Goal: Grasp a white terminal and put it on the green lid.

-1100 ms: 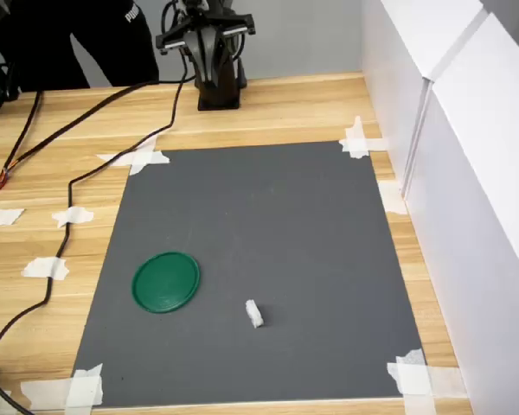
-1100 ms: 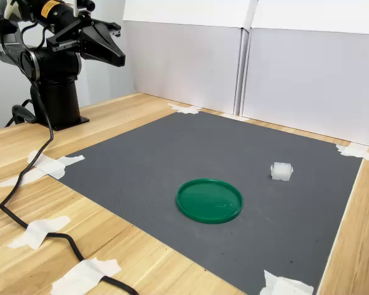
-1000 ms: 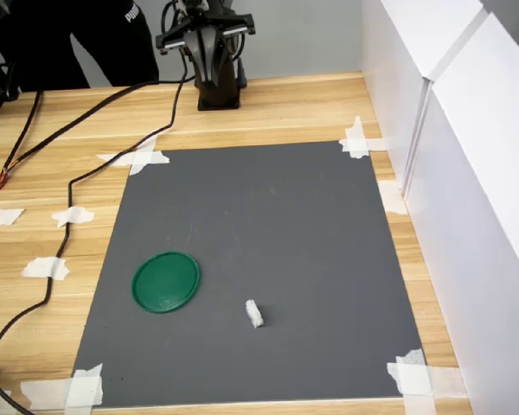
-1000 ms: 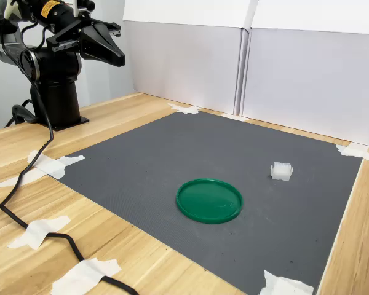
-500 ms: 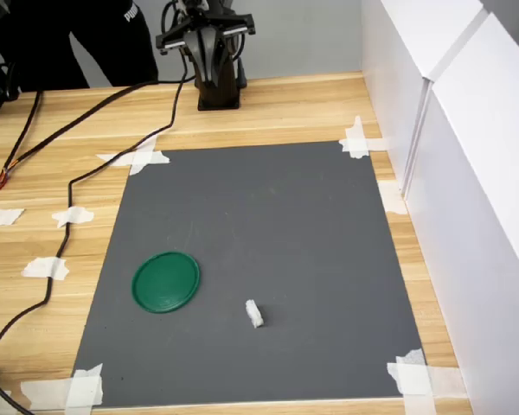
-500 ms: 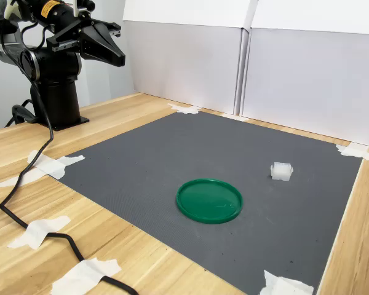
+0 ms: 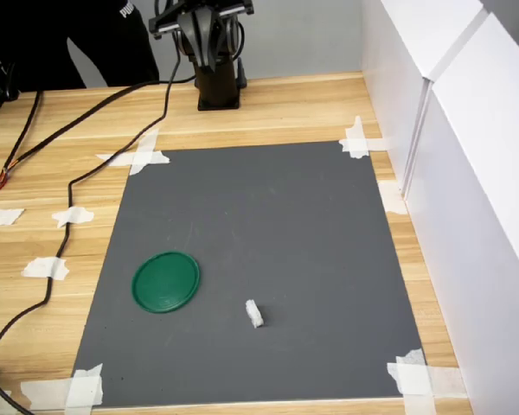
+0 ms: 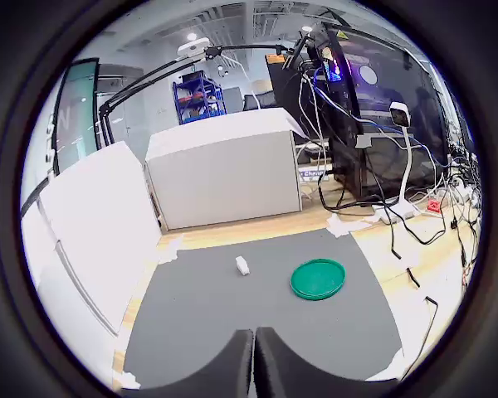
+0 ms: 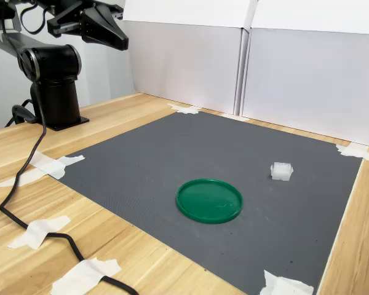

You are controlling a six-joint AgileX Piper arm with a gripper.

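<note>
Grey matting taped to the wooden worktop carries the green lid and the white terminal, lying apart; the terminal sits toward the first exterior view's right of the lid. High above the mat's far edge, the gripper has its jaws together, holding nothing.
</note>
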